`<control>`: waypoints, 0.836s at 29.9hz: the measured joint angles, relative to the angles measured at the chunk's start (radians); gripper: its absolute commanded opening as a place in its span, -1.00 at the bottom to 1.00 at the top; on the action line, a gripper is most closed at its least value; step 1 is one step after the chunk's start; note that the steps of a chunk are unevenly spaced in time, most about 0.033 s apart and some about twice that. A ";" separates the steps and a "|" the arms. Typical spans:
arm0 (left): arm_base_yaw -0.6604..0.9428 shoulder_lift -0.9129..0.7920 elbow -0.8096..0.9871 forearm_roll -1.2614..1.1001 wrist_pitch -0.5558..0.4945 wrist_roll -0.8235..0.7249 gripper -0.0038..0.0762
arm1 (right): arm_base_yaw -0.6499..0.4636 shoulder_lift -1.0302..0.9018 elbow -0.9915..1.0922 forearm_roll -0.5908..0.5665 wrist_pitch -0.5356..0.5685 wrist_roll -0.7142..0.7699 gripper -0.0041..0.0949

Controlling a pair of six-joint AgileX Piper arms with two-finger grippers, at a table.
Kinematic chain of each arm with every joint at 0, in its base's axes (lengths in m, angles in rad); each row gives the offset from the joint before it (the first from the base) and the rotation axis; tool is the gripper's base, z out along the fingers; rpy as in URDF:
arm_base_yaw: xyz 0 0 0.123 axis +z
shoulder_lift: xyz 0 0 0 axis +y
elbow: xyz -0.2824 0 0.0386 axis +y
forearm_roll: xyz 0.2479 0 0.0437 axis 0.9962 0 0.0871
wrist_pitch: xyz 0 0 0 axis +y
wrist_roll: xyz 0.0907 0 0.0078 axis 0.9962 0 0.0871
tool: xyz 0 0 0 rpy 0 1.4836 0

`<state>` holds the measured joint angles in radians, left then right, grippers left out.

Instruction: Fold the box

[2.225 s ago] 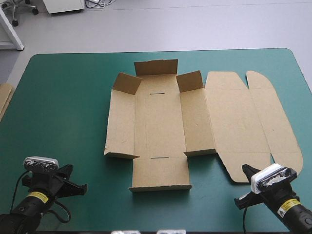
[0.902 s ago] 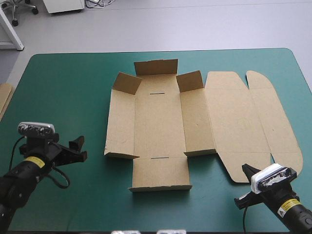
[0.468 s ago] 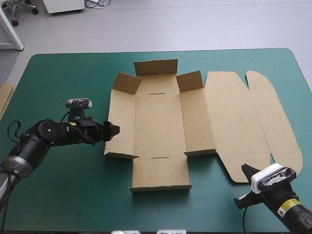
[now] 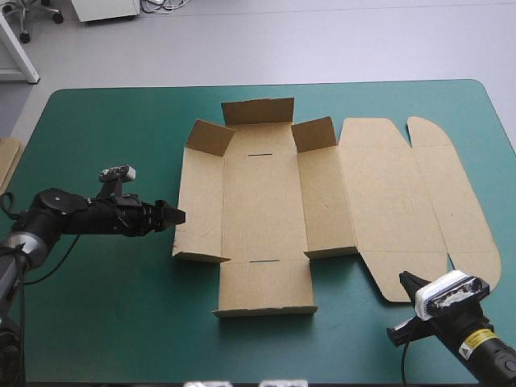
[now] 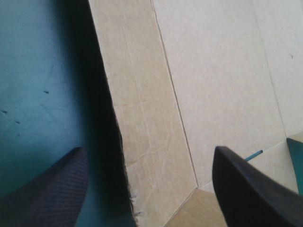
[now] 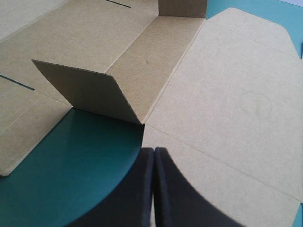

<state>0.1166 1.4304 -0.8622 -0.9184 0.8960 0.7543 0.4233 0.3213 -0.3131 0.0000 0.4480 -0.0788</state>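
Note:
The brown box [image 4: 262,201] lies opened out in the middle of the teal-green table, its short corner flaps and far flap tilted up and its lid [image 4: 403,193] flat to the right. My left gripper [image 4: 167,216] is open, low over the cover, pointing at the box's left edge. In the left wrist view that edge [image 5: 142,123] runs between the two spread black fingers [image 5: 57,189] of the left gripper [image 5: 149,156]. My right gripper [image 4: 407,284] is shut at the lid's near edge. Its closed tips [image 6: 154,153] point at a raised flap [image 6: 90,90], and it holds nothing.
An edge of more brown board [image 4: 6,161] shows at the table's left edge. Bare teal-green cover [image 4: 105,121] surrounds the box on the left, the far side and the near side.
My left arm has swung from the near left corner up to the box's left edge, then drawn back slightly to the left. The right arm and the box have not moved.

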 measured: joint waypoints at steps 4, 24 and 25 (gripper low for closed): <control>0.001 0.047 0.000 -0.064 0.030 0.068 0.42 | 0.000 0.000 0.000 0.000 0.000 0.000 -0.95; -0.130 0.213 0.001 -0.220 0.018 0.197 0.18 | 0.000 0.000 0.000 0.000 -0.003 0.000 -0.95; -0.138 0.218 0.001 -0.224 0.010 0.198 0.09 | 0.000 0.000 0.000 0.000 -0.004 0.000 -0.95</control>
<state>-0.0211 1.6485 -0.8613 -1.1423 0.9061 0.9519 0.4233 0.3213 -0.3131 0.0000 0.4441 -0.0788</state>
